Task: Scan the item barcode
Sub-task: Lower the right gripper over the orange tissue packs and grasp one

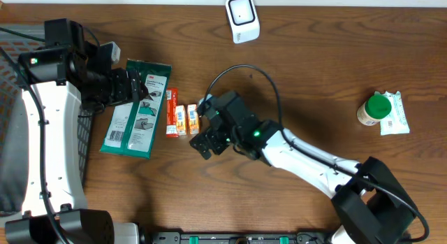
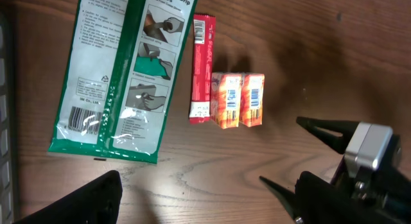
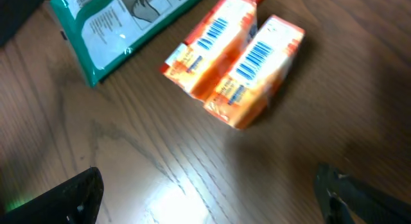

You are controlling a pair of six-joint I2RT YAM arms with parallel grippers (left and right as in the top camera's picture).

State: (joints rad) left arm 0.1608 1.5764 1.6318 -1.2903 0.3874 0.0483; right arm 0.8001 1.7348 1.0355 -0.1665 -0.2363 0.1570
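Note:
Two small orange boxes (image 1: 186,120) (image 3: 257,67) lie side by side on the wooden table, blue barcodes facing up, with a slim red box (image 1: 171,112) (image 2: 202,67) to their left. A green glove packet (image 1: 137,108) (image 2: 115,70) lies further left, its barcode visible. The white scanner (image 1: 242,18) stands at the table's far edge. My right gripper (image 1: 202,126) (image 3: 209,198) hovers open just right of the orange boxes, nothing between its fingers. My left gripper (image 1: 138,90) (image 2: 205,205) is open over the packet's upper left part, holding nothing.
At the far right stand a green-capped bottle (image 1: 374,109) and a white packet (image 1: 395,112). A dark basket edge (image 1: 84,125) runs along the table's left side under the left arm. The right arm's cable (image 1: 244,70) loops above the table's middle.

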